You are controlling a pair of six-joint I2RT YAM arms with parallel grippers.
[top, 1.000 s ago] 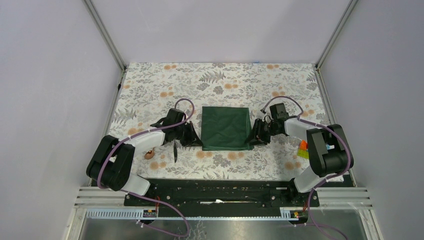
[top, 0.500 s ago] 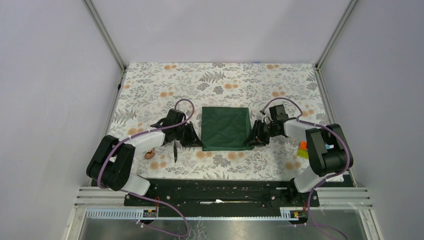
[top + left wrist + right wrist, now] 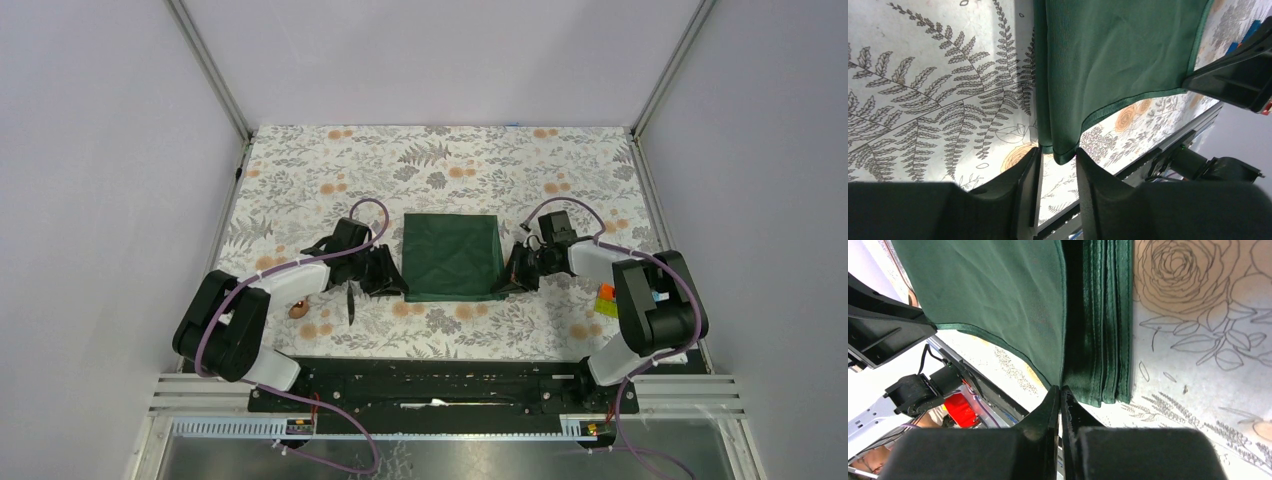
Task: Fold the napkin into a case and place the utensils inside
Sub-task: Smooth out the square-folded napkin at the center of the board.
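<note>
The dark green napkin (image 3: 452, 257) lies folded into a square on the middle of the tablecloth. My left gripper (image 3: 392, 283) is at its near left corner. In the left wrist view the left gripper (image 3: 1058, 152) is open a little, with the napkin (image 3: 1108, 55) corner loose between the tips. My right gripper (image 3: 512, 280) is at the near right corner. In the right wrist view the right gripper (image 3: 1060, 388) is shut, pinching the corner of the napkin's (image 3: 998, 300) top layer beside the stacked folds. The copper spoon (image 3: 298, 309) and black knife (image 3: 351, 302) lie left of the napkin, by the left arm.
Small bright toy blocks (image 3: 605, 298) sit at the right edge beside the right arm. The floral tablecloth (image 3: 450, 160) covers the table between side rails. A black mounting rail (image 3: 440, 380) runs along the near edge.
The left gripper's jaws have parted around the napkin's corner. The right gripper has closed onto the napkin's near right corner. The napkin and utensils have not moved.
</note>
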